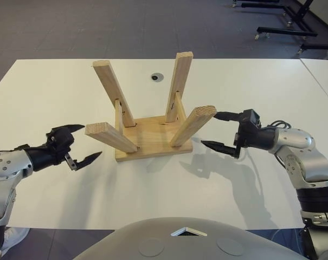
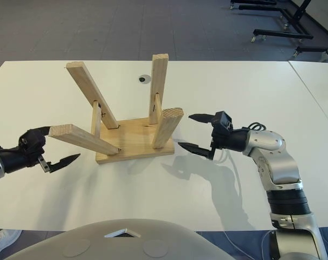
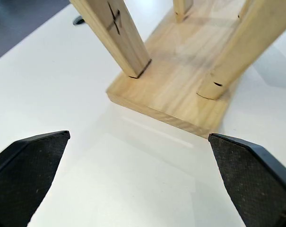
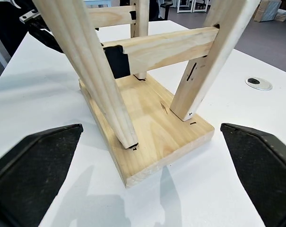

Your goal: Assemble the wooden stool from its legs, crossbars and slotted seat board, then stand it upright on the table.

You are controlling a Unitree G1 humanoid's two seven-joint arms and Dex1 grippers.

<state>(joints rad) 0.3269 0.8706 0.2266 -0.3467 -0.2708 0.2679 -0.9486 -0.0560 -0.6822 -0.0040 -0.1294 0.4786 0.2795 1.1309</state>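
Stool (image 1: 153,142) inverted | left hand (image 1: 92,140), right hand (image 2: 184,130) spread, seemingly clear

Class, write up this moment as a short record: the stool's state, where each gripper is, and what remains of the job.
Stool: upside down on the table
Seat board: lying flat, four legs pointing up from it
Crossbars: set between legs
Left gripper: open, empty, at the stool's left side
Right gripper: open, empty, at the stool's right side
Remaining: turn the stool upright
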